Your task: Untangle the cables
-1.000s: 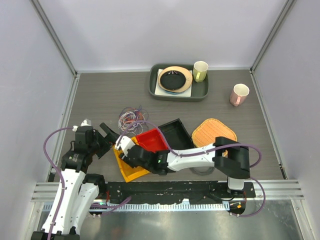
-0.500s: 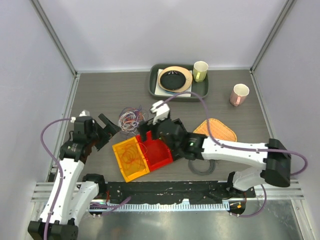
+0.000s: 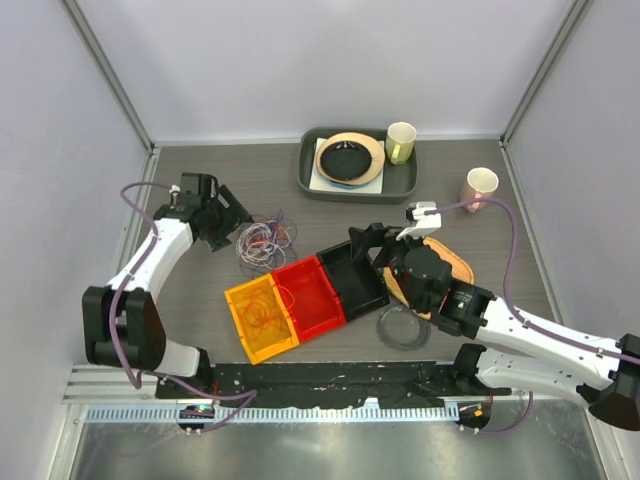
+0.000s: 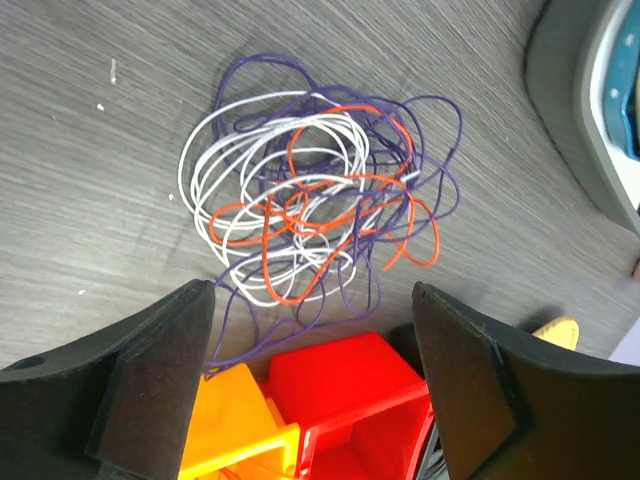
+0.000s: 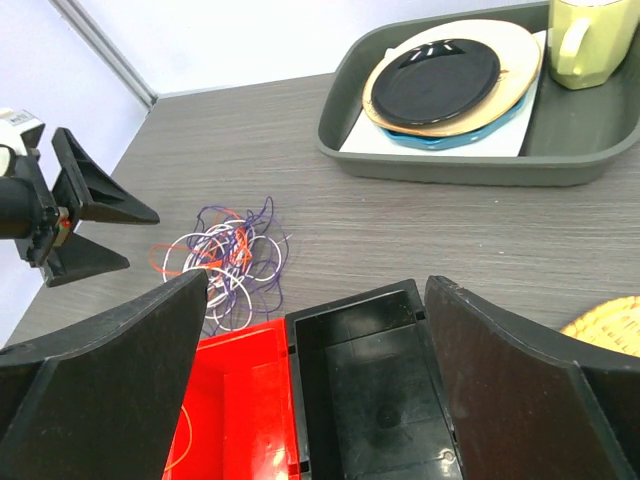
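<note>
The cables [image 4: 310,225] lie in one loose knot on the table [image 3: 200,180], with white, orange-red and purple loops threaded through each other, just beyond the far corners of the orange bin [image 3: 262,320] and the red bin [image 3: 312,295]. From here it looks like the reach-in stage, with one orange cable already out of this clump and lying in the orange bin. The left gripper [image 4: 312,300] hangs just beside the tangle on its left, jaws spread wide and empty, and the knot sits squarely ahead of its fingertips without touching them. The right gripper [image 5: 315,290] is also spread and empty, over the black bin [image 3: 352,275] and well apart from the wires. I'd say the next move calls for a careful descent and a pinch on a single strand, perhaps the loose orange end, not the whole bundle
</note>
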`<move>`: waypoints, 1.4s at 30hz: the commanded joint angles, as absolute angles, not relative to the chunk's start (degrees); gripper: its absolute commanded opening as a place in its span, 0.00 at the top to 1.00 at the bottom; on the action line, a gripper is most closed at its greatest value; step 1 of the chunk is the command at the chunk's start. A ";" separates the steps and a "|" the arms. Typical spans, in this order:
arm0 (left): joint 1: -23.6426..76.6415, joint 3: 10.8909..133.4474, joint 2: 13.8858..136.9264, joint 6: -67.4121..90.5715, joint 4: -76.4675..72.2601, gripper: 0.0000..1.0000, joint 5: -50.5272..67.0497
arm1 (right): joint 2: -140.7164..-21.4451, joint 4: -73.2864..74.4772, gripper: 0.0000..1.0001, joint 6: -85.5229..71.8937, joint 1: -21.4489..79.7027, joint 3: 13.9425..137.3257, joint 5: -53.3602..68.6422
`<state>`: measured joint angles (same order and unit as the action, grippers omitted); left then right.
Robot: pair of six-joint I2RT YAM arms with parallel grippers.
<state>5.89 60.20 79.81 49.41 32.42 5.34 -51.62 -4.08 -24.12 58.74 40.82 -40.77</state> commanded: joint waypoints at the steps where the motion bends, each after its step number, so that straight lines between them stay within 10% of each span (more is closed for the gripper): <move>1: 5.80 64.95 83.93 46.76 30.93 0.19 2.92 | -50.97 -4.14 0.05 -24.34 58.45 40.95 -44.38; 11: 5.80 64.52 90.52 45.70 33.31 0.35 2.09 | -54.58 -2.11 0.05 -25.13 57.92 42.71 -45.26; 14: 5.80 62.94 91.76 46.14 31.29 0.63 5.70 | -54.58 -2.11 0.05 -25.22 57.66 42.63 -45.35; 15: 5.80 63.02 92.11 46.40 30.85 0.96 7.10 | -54.58 -2.11 0.05 -25.05 57.74 42.54 -45.44; 16: 5.80 63.37 92.46 46.41 31.02 1.00 7.82 | -54.58 -2.28 0.05 -25.14 57.74 42.54 -45.44; 42: 8.96 118.73 86.83 41.57 39.02 1.00 26.98 | -79.44 -25.23 0.12 9.14 53.97 57.90 -7.91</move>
<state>8.78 113.51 85.23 43.03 35.73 21.80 -75.68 -20.18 3.36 54.59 51.35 -14.70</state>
